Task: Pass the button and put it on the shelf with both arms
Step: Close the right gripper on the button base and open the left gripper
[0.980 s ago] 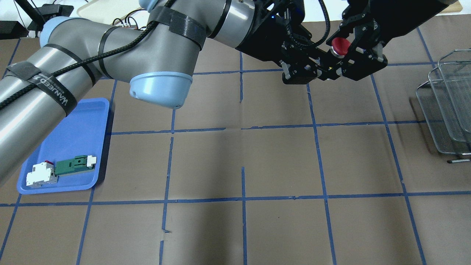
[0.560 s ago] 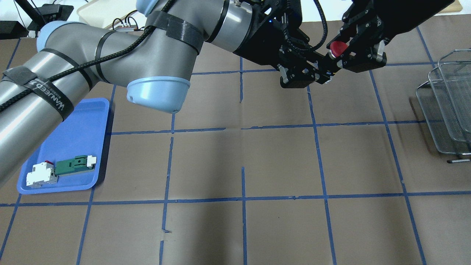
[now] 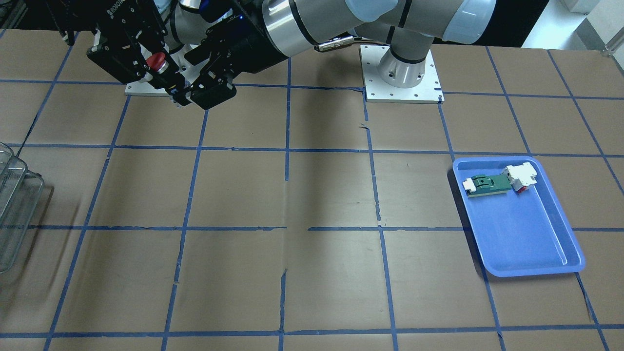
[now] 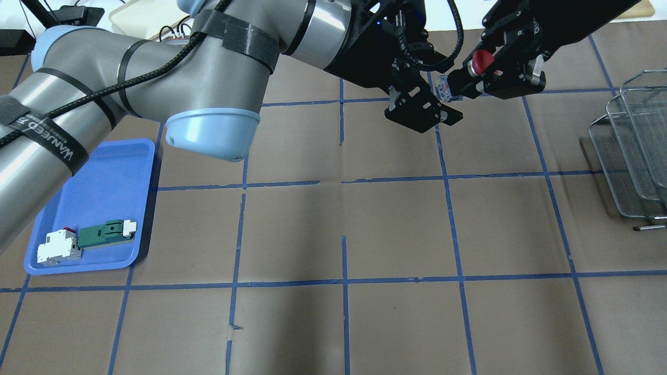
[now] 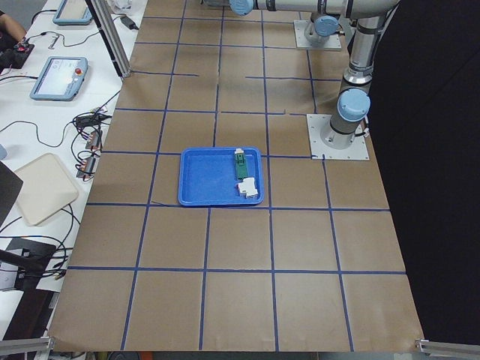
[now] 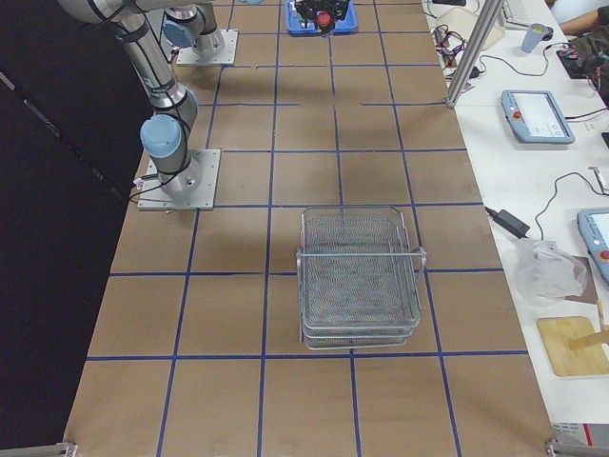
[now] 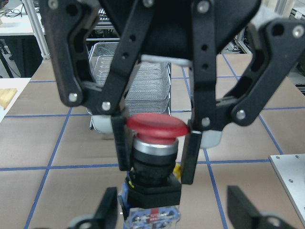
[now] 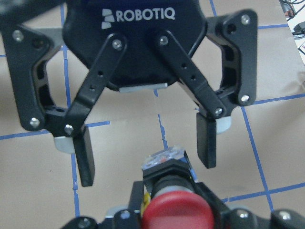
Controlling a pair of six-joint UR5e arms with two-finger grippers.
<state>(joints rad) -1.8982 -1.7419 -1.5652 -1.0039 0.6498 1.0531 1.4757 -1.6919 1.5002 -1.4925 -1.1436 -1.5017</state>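
Handover done: black two-finger left gripper [image 8: 147, 166] just released, fingers spread wide either side, pulling back. Red mushroom-cap push-button w/ black body [image 7: 155, 128] now mid-air in black right gripper [image 7: 156, 160] alone, pinched under cap, wrist tilted steeply down. Silvery wire-mesh shelf [image 7: 152, 86] behind, btn well short of it; carry prob. next.

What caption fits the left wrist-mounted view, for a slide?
Right gripper clamps the button below its red cap; left gripper is open beneath.

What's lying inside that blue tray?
A green-and-white connector part and a white block with red, touching, at one end of the tray; the floor beneath them is covered.
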